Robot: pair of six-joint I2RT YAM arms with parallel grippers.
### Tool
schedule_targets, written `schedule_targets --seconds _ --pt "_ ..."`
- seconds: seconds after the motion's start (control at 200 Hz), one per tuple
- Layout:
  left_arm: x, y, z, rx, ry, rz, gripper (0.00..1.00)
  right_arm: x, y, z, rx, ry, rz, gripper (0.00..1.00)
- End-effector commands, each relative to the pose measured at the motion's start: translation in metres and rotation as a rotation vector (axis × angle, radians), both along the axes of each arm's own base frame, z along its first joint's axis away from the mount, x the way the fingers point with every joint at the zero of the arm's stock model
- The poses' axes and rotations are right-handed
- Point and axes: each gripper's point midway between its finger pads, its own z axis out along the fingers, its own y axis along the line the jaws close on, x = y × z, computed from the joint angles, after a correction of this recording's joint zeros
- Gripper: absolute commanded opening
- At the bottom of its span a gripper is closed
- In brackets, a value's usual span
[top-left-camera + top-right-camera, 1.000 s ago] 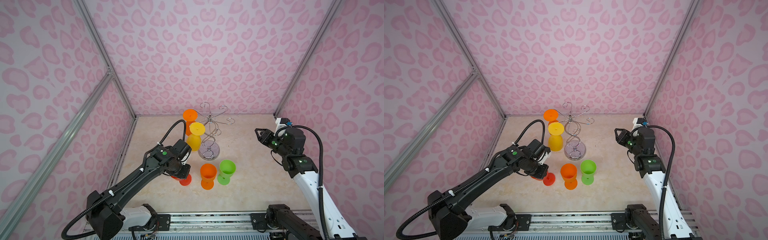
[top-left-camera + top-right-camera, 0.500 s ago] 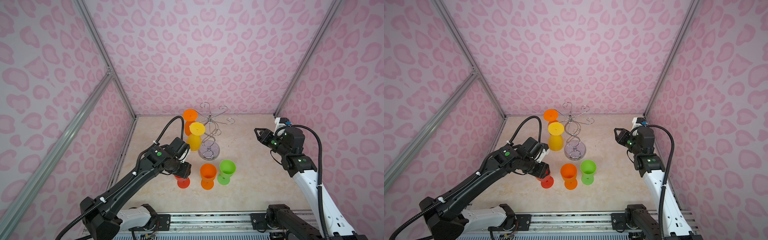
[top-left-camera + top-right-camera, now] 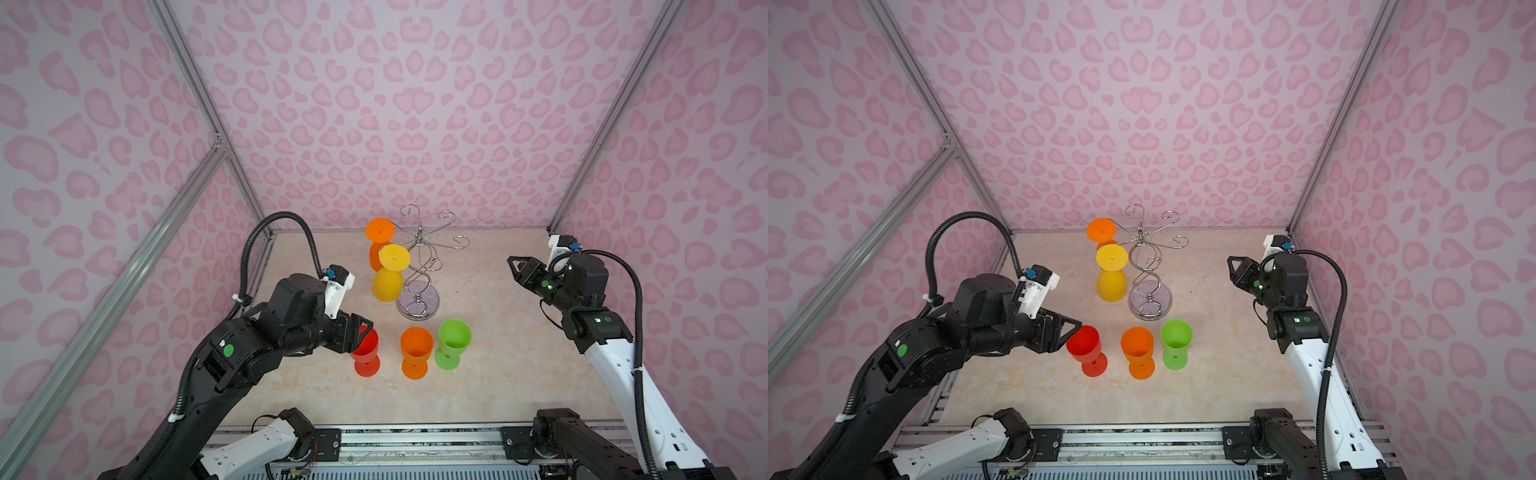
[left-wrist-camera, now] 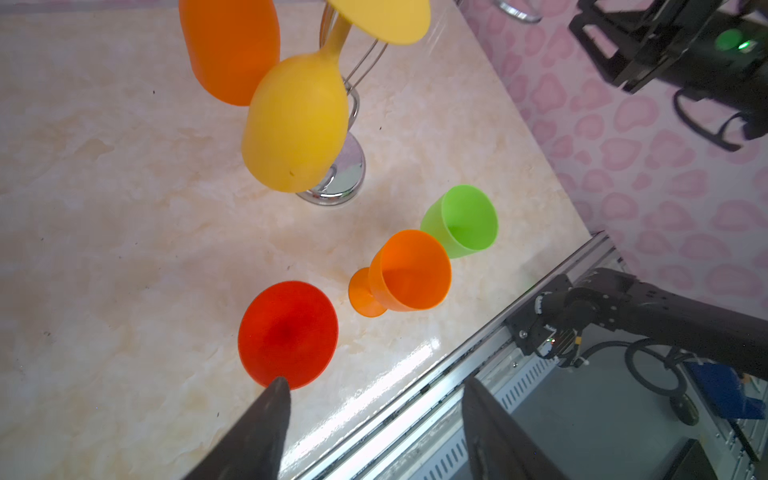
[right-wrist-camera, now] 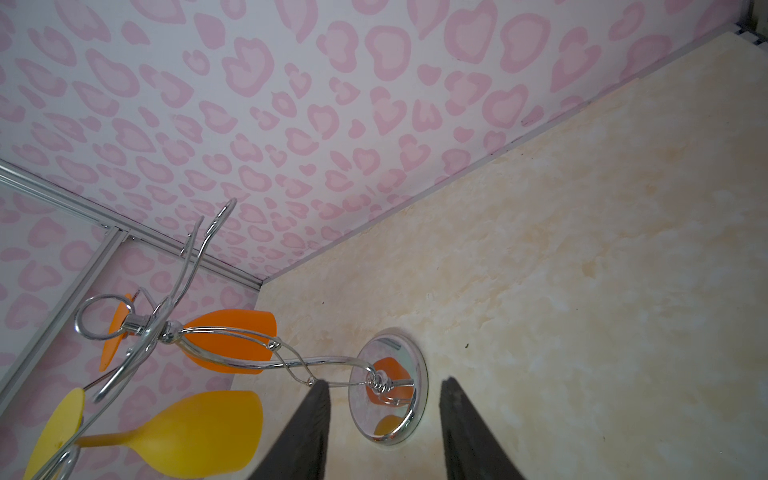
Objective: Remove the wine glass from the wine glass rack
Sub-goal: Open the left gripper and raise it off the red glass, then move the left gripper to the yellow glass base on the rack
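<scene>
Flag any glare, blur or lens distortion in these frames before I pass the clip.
In both top views the wide lens splays the metal posts outward and the corners dim. In the left wrist view a glare streak lies on the glossy table and the left gripper looks dark and soft. In the right wrist view the base of the rack mirrors the orange glass.

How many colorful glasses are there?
5. The hanging orange glass and the yellow glass hang upside down on the rack. The red glass, the standing orange glass and the green glass stand on the table. None seem hidden.
</scene>
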Motion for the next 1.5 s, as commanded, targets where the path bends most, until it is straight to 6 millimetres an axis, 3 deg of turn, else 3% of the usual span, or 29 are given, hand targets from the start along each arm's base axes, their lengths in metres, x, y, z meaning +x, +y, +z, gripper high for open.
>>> schedule_targets --seconds 0.0,0.05,0.18,0.415,0.58,1.155,1.496 --pt "0.012 -0.015 0.048 -0.242 -0.109 0.014 0.67 0.001 0.002 0.003 0.015 -0.016 0.009 0.44" --pt "0.017 -0.017 0.063 -0.336 -0.122 0.021 0.67 0.000 0.003 0.003 0.016 -0.017 0.012 0.44" --pt "0.034 -0.026 0.069 -0.562 -0.051 0.035 0.64 -0.001 0.002 0.005 0.014 -0.021 0.010 0.44" --pt "0.060 -0.048 0.058 -0.821 0.141 0.007 0.65 -0.003 0.002 0.003 0.014 -0.022 0.011 0.44" --pt "0.069 -0.052 0.059 -0.870 0.184 0.016 0.65 -0.004 0.001 0.002 0.010 -0.022 0.007 0.44" --pt "0.100 -0.055 0.029 -0.948 0.309 0.154 0.62 -0.002 -0.002 -0.001 0.020 -0.023 0.003 0.44" --pt "0.109 -0.060 0.029 -0.960 0.319 0.168 0.57 -0.001 -0.004 -0.003 0.025 -0.022 0.000 0.44"
